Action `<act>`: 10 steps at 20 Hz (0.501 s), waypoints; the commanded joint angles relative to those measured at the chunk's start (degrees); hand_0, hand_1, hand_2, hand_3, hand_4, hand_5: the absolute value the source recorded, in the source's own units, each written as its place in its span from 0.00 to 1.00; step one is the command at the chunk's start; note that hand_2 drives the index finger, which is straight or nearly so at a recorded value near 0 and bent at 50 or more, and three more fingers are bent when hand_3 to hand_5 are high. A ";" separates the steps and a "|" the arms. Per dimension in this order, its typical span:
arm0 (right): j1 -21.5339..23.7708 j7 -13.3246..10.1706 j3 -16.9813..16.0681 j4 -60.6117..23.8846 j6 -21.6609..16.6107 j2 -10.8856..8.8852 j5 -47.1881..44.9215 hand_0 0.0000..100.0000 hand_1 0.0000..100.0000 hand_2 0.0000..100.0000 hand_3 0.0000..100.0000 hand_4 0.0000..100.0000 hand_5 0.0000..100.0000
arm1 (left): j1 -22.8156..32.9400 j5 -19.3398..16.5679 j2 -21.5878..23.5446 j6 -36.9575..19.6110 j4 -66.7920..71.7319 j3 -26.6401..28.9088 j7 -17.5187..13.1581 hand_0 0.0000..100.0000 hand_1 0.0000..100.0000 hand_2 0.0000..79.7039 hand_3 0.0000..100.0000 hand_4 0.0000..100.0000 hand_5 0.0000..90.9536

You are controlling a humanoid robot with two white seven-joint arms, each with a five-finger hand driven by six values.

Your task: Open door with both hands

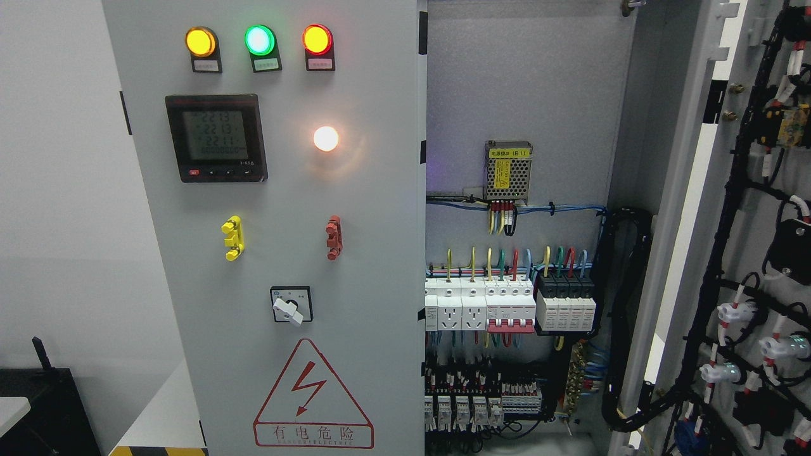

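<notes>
Right door [754, 253]: standing swung wide, wiring showing on its inner face.
Left door [272, 240]: sitting closed, lamps glowing along its top edge.
Hands: neither is showing, so their state cannot be told.
Advice: probably taking the left door's inner edge [422, 190] and pulling steadily outward, avoiding the breakers [507, 304].

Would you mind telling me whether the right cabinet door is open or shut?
Open: the right door is swung wide, showing its wired inner face and the breakers inside. The left door remains shut.
</notes>
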 commanded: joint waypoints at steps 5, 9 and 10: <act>2.30 -0.05 -0.17 -10.96 0.02 -2.59 0.06 0.38 0.00 0.00 0.00 0.00 0.00 | 0.56 -0.05 -1.90 -0.46 -0.75 0.98 -0.11 0.00 0.00 0.00 0.00 0.00 0.00; 8.80 -0.13 -2.36 -28.17 0.02 -6.63 -0.29 0.38 0.00 0.00 0.00 0.00 0.00 | 1.00 1.35 -1.82 -0.46 -1.19 0.89 -0.20 0.00 0.00 0.00 0.00 0.00 0.00; 9.94 -0.13 -2.72 -32.04 0.02 -7.34 -0.29 0.38 0.00 0.00 0.00 0.00 0.00 | 0.91 1.88 -1.82 -0.46 -1.37 0.89 -0.20 0.00 0.00 0.00 0.00 0.00 0.00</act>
